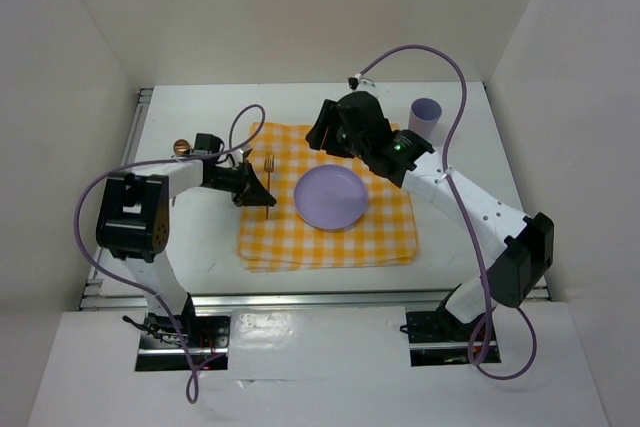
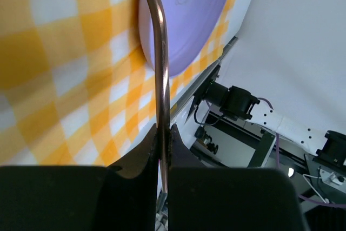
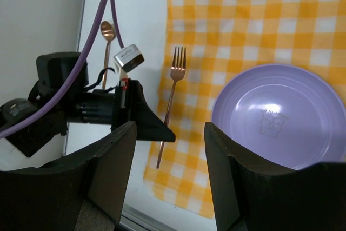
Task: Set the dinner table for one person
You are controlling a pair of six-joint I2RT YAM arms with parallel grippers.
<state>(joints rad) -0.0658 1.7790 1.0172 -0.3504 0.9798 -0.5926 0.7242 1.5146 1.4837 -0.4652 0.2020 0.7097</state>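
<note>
The left hand (image 2: 164, 133) pinches the fork (image 2: 160, 52) by its handle, left of the purple plate (image 1: 330, 197) on the checked cloth (image 1: 330, 245). The right hand (image 1: 325, 135) hangs spread, empty. The white tabletop (image 1: 215, 247) underlies the cloth.

Passable: bare table (image 1: 215, 247) left of cloth (image 1: 330, 247), and cloth's near strip; blocked: cloth centre by plate (image 1: 330, 197), left strip by fork (image 1: 269, 172) in left gripper (image 1: 265, 199), far edge by right gripper (image 1: 323, 137), far right by cup (image 1: 425, 117).
</note>
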